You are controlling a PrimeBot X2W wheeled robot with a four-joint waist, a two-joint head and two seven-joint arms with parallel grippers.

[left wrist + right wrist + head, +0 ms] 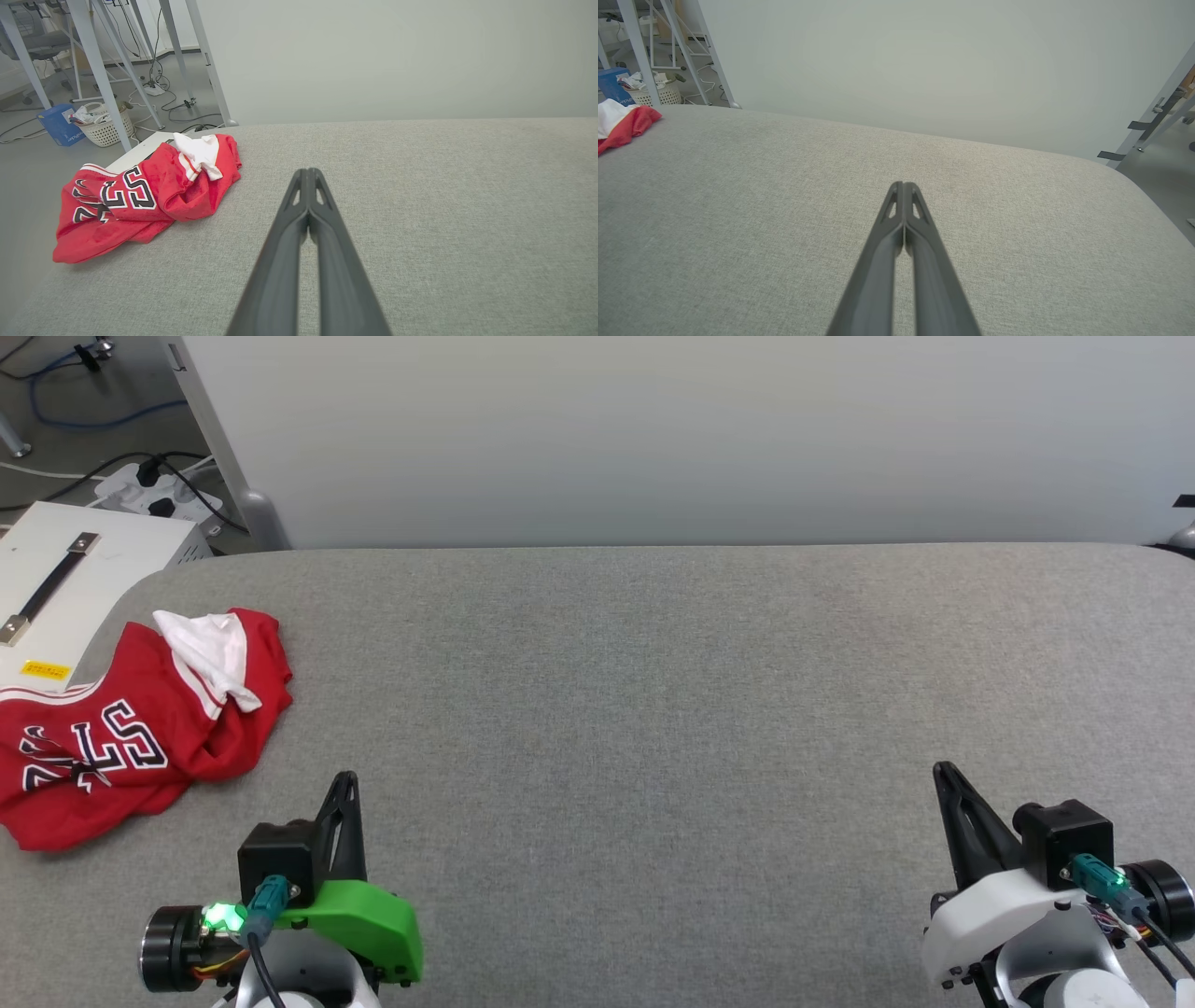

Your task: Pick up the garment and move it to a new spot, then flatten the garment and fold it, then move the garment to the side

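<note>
**Nothing lifted yet: both claws idle, jersey waiting off to the left**

Here we are at the opening step, the pick-up, by my reading. The left claw (344,793) hovers well above the grey desk (653,709), its two dark fingers pressed together with nothing between them. Same for the right claw (945,775): fingers together, empty.

The garment (140,728) lies in a crumpled red heap ahead of the left claw and off to its left, at the desk's edge, one white sleeve flopped on top and the lettering partly showing. It is well apart from the right claw.

Next call, I'd say: the left claw must spread its fingers, swing left and forward, and pinch a raised fold. The heap is bunched, so the grip could catch several layers.

Containers now. Beyond the garment, on the floor, sits a white basket (105,128) holding pale crumpled stuff I can't identify. Just beside it is a blue box (58,126), contents hidden.
</note>
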